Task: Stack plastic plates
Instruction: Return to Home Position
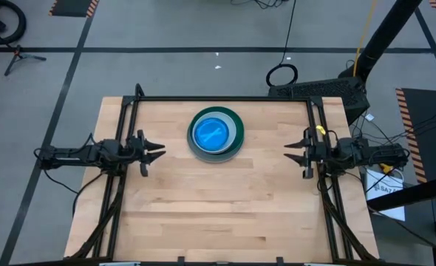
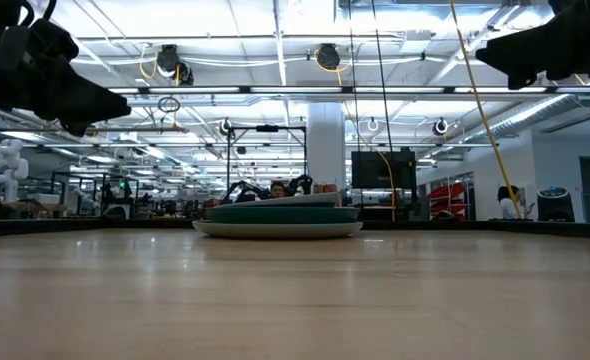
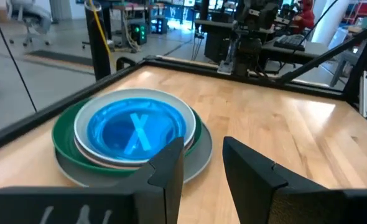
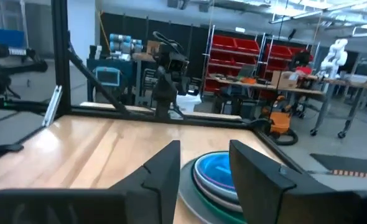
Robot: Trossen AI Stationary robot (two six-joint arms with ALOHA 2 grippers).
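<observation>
The plastic plates (image 1: 216,134) stand in one stack on the table's far middle: a large grey plate at the bottom, a dark green one on it, paler plates above, and a bright blue small plate (image 3: 134,132) on top. The stack also shows in the low view (image 2: 278,214) and in the right wrist view (image 4: 216,177). My left gripper (image 1: 157,150) hangs open at the table's left edge, pointing level toward the stack. My right gripper (image 1: 290,151) hangs open at the right edge, facing the stack. Both are clear of the plates.
A black metal frame (image 1: 225,99) runs along the table's far edge and down both sides. The wooden tabletop (image 1: 218,207) stretches bare toward the near edge. Beyond the table lie cables and a black stand (image 1: 318,89).
</observation>
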